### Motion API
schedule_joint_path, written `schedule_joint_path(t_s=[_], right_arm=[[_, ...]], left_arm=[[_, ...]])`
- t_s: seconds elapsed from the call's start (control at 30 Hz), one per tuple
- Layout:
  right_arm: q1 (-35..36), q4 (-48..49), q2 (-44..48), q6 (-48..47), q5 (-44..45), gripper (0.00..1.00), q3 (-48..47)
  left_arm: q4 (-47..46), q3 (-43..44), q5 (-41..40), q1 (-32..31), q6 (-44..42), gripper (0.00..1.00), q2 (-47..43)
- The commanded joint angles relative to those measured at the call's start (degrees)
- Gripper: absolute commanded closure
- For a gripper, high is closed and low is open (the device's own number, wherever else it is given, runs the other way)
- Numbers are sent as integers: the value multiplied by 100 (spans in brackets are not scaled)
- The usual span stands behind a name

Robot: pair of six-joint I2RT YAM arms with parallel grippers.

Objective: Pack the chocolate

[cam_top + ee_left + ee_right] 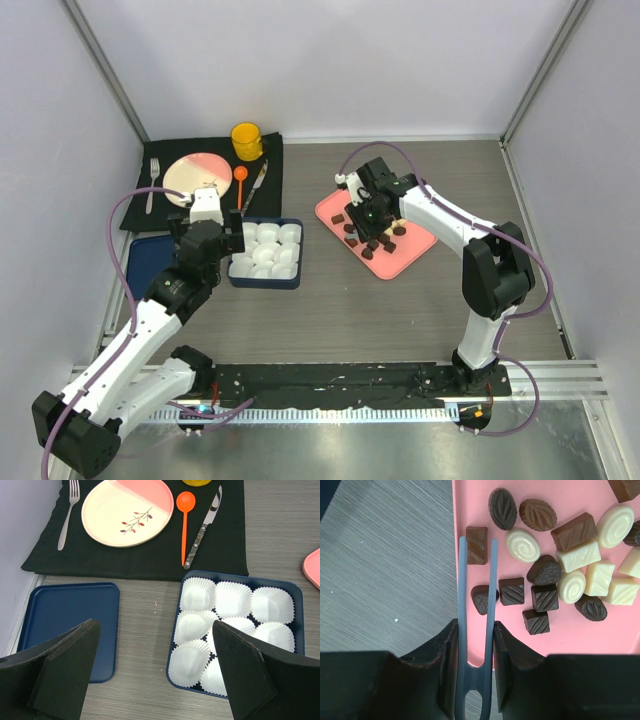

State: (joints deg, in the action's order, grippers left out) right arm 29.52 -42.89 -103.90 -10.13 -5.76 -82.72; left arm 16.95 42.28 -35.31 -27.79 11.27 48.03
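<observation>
Right pincer point(475, 630) is closed on blue tongs point(462, 590), whose two arms run side by side along the left edge of the pink tray point(620, 625). The chocolate point(577, 555), dark, brown and cream pieces, lies loose on that tray. One brown block sits between the tong tips and a dark piece lies under the arms, though whether either is pinched I cannot tell. Left of the tray edge the table point(380, 320) is bare. The left pincer point(155, 630) is spread wide, holds nothing, and hangs over the gap between a flat blue tray point(70, 615) and a blue box point(298, 630) of white paper cups point(232, 600). A strip of bare table separates box and pink tray, with a wider stretch nearer the arm bases. Beyond the box, a black mat point(125, 560) carries a twig-patterned plate point(127, 510), fork point(67, 515), orange spoon point(185, 510), knife point(205, 527) and yellow cup point(247, 141). Walls close the left, right and far sides.
</observation>
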Motion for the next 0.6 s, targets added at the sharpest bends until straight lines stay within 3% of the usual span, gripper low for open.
schedule_joint_path(t_s=[0.0, 0.57], right_arm=[[28, 150, 1, 46, -110, 66, -183], [28, 203, -184, 2, -13, 65, 28]], left_arm=[[-271, -9, 7, -16, -90, 1, -74], [-271, -9, 7, -16, -81, 0, -66]])
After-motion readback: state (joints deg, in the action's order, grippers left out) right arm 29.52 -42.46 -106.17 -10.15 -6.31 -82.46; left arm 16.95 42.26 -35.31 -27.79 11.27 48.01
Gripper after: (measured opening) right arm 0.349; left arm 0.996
